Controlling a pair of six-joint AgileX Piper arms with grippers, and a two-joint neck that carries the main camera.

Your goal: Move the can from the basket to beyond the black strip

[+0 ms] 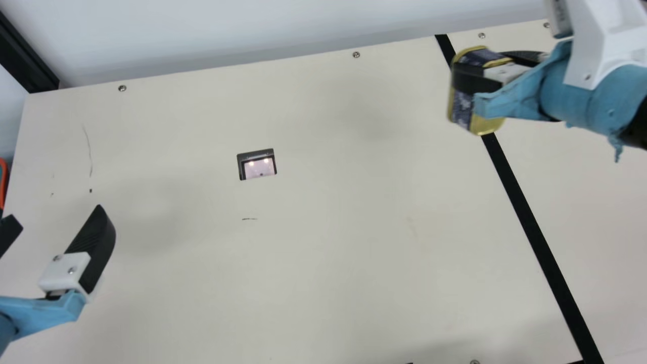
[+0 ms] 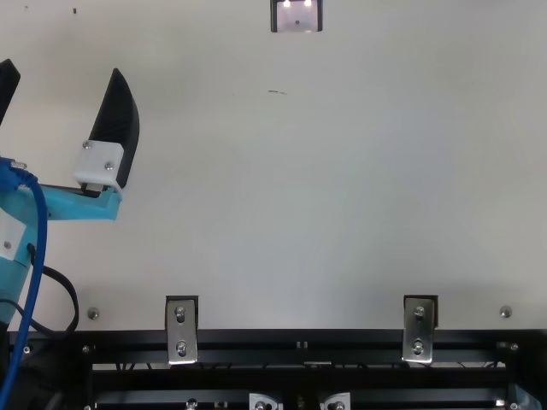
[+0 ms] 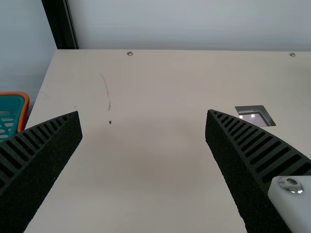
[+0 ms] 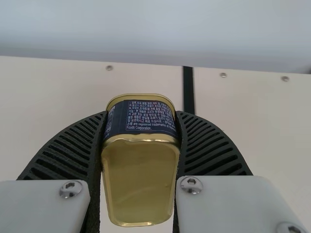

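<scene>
A boxy gold can (image 1: pixel 462 107) with rounded corners, banded dark blue with pale print, is gripped by the right gripper (image 1: pixel 480 70) above the table (image 1: pixel 328 253) near the black strip (image 1: pixel 530 217); the left gripper's (image 1: pixel 57 214) fingers are spread.

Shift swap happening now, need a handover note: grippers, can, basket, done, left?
Right gripper: closed on the can, gripping it by its sides.
Left gripper: open, holding nothing, at the main view's left.
Can: held off the table; it overlaps the black strip in the main view, so I can't say it is fully across.
Basket: at the left wrist view's edge, orange rim.
Done: can is out of the basket.
Left: likely carry it clear of the strip, away from the basket, set it down, release.
</scene>
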